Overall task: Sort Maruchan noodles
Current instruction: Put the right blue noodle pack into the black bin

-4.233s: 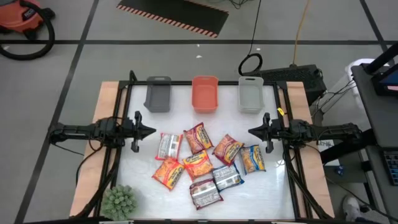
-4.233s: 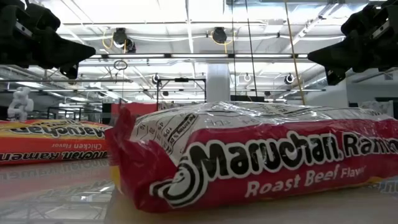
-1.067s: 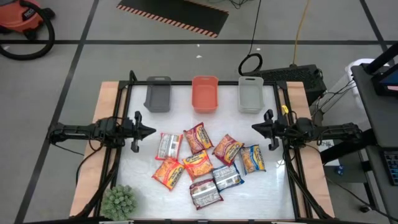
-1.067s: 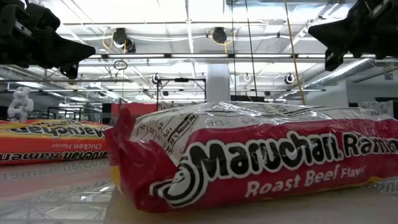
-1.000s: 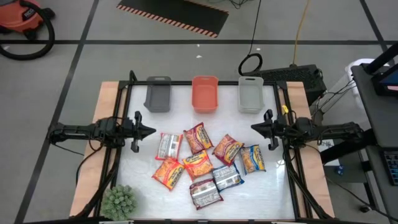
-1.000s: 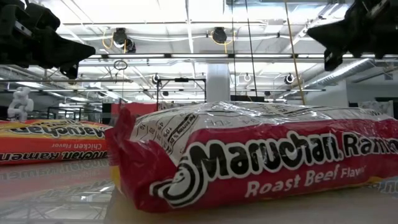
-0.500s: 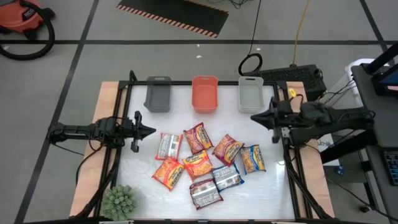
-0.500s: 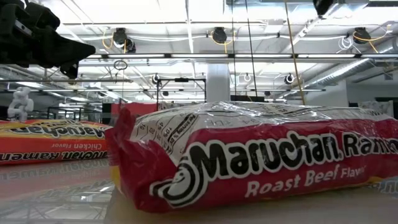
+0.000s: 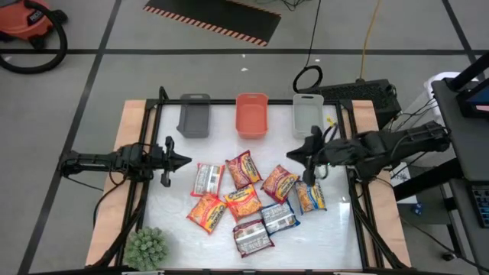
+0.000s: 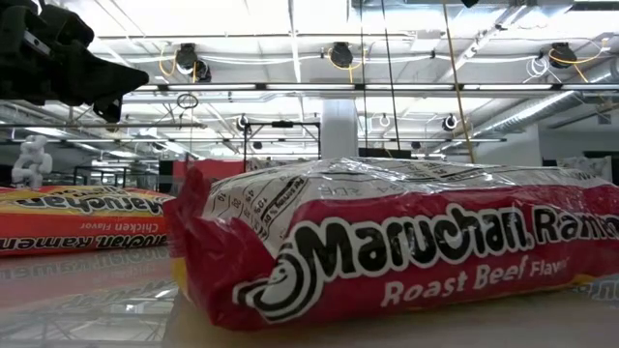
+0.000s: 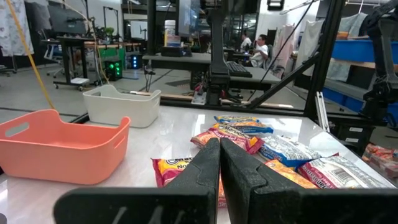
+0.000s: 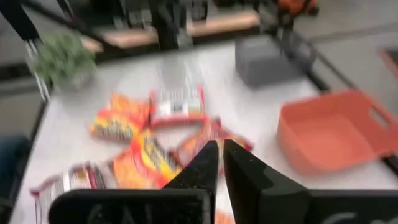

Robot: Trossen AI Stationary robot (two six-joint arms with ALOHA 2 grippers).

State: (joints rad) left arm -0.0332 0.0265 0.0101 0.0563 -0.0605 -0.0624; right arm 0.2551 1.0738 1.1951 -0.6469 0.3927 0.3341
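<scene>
The right end effector (image 9: 299,157), fingers clenched together on nothing, is held above the table (image 9: 172,208) just beside the light grey bin (image 9: 306,117) and over the right edge of the Maruchan noodles (image 9: 248,195), which are scattered in a loose cluster across the middle of the table, one red-silver packet (image 10: 387,246) seen close up in the low view. The left end effector (image 9: 183,160), likewise clenched and empty, is parked at the table's left side, near the cluster. A dark grey bin (image 9: 195,116), an orange bin (image 9: 251,116) and the light grey one are lined up along the far edge, with a small green plant (image 9: 145,246) at the near left corner.
</scene>
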